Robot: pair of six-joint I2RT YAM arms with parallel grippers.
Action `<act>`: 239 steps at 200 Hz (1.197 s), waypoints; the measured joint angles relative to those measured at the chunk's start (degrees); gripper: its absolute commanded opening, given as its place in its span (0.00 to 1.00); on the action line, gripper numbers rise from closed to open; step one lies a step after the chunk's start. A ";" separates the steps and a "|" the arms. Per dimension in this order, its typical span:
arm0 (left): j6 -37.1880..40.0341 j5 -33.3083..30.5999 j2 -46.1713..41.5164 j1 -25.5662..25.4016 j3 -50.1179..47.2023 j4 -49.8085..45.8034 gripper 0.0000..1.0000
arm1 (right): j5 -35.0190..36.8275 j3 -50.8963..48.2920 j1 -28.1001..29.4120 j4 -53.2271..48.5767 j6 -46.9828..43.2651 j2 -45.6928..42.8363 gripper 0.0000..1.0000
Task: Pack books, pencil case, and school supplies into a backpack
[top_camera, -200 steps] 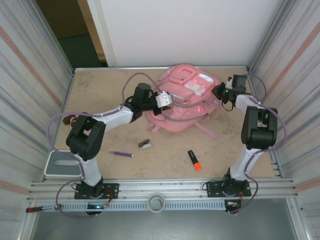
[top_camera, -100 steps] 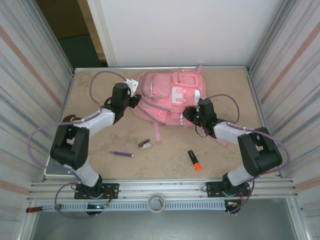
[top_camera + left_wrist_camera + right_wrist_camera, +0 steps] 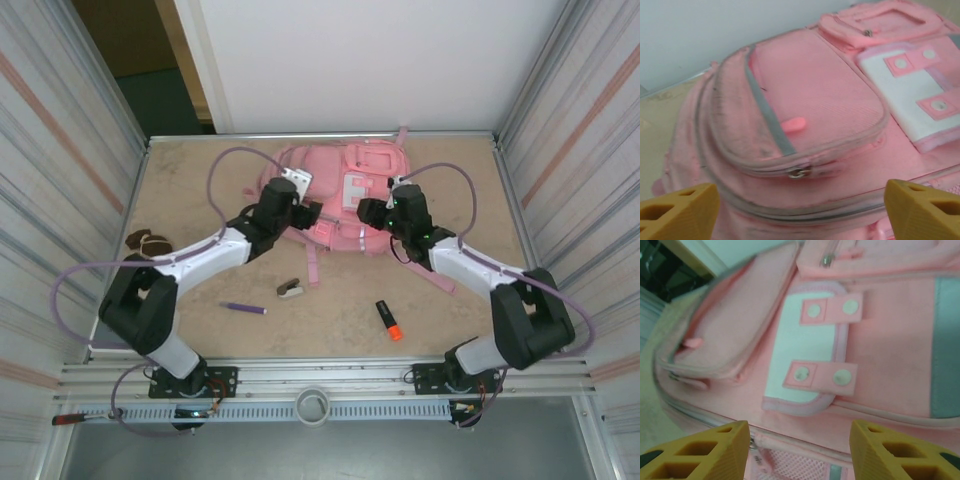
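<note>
Black-and-white arms, purple cables, ribbed yellow fingers.

We see a beige, marbled table top under soft, even light. Beyond the left fingers stands a plain white back panel — further left of them, a dark opening. Striped walls flank both sides, and behind the fingers runs an aluminium rail.
</note>
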 measured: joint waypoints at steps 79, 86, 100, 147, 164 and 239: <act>3.67 -9.92 10.58 -1.40 8.26 -3.04 0.95 | -4.52 0.15 -2.62 1.53 -0.11 7.74 0.54; 3.72 -10.12 11.47 -1.16 8.90 -3.17 0.95 | -4.61 0.13 -2.62 1.70 -0.09 7.93 0.54; 3.85 -10.36 12.76 -0.66 9.66 -3.41 0.94 | -4.68 0.13 -2.84 2.01 -0.09 8.20 0.54; 3.82 -10.47 12.33 0.02 8.59 -2.97 0.92 | -4.85 -0.57 -2.95 3.26 0.15 8.22 0.54; 3.58 -10.21 11.06 0.70 6.80 -2.47 0.92 | -4.87 -0.70 -2.99 3.45 0.17 8.22 0.54; 0.81 -8.17 1.14 4.90 -2.32 -2.21 0.90 | -4.87 -1.27 -3.02 4.11 0.33 8.22 0.55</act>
